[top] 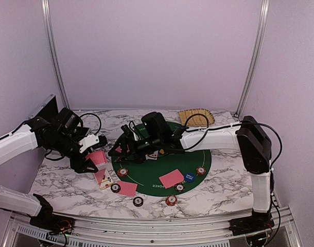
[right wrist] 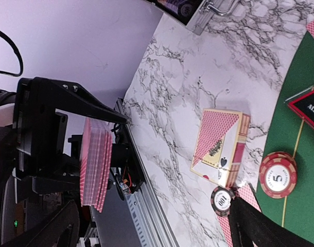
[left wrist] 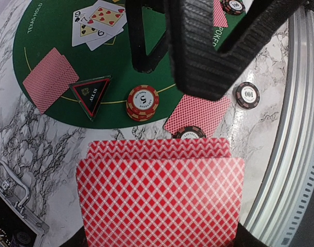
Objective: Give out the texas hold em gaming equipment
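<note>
Looking down, we see the left gripper (top: 91, 158) clamped on a stack of red-backed playing cards (left wrist: 159, 190), held in the air just left of the large round green felt mat (top: 201, 154). The right gripper (top: 125, 147) hangs low over the mat's left part. Its black ribbed fingers (left wrist: 193, 46) block much of the left wrist view, and they are wide apart.

Beneath the held stack lie a black-triangle marker button (left wrist: 91, 94), a pile of red-and-white poker chips (left wrist: 142, 101), a single red-backed card (left wrist: 198, 113) across the mat's rim, and a dark striped chip (left wrist: 248, 95) on the white marble-patterned table (top: 224, 190). A red-and-cream card box (right wrist: 221, 146) lies flat on the table just beside the mat. White face-up cards (left wrist: 98, 23) sit farther in, and a round blue marker button (top: 189, 177) rests near the mat's front. A tan woven tray (top: 196, 117) stands at the far edge.

A silver metal case (left wrist: 13, 206) is cut off at the corner. Bare table lies right of the mat, and a metal rail (left wrist: 285, 154) bounds the near edge.
</note>
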Available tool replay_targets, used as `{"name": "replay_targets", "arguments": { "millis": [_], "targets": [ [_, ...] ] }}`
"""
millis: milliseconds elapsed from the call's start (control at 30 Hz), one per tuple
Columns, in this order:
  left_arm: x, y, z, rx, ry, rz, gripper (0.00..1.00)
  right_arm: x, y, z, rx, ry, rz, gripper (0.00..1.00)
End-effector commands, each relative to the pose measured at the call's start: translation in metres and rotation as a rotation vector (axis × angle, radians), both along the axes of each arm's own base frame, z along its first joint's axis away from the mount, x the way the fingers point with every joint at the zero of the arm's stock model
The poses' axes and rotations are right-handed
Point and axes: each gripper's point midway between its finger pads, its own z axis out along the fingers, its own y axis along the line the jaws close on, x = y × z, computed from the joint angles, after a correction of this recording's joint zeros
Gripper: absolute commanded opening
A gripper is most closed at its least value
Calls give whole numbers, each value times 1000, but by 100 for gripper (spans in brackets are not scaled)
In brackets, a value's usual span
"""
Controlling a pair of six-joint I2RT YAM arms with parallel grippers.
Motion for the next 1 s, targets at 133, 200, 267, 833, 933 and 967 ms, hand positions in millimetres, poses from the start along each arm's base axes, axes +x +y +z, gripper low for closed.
{"name": "replay_targets", "arguments": {
  "millis": [133,200,267,833,933,967],
  "targets": [
    [2,-4,13,-50,-28,1,0,100,-58,-36,-218,-172,-217,99],
    [2,-5,13,-52,-26,1,0,126,-73,-54,-288,-214,-265,99],
    [2,-5,13,-54,-22,1,0,144,-80,-68,-350,-256,-280,99],
    [4,-5,12,-44,-23,6,0,171,-69,-129,-434,-290,-253,99],
    [3,-5,11,-47,-17,6,0,162,-80,-135,-462,-286,-246,99],
    [3,-5,12,-47,-19,6,0,159,-85,-137,-475,-287,-245,99]
  ]
}}
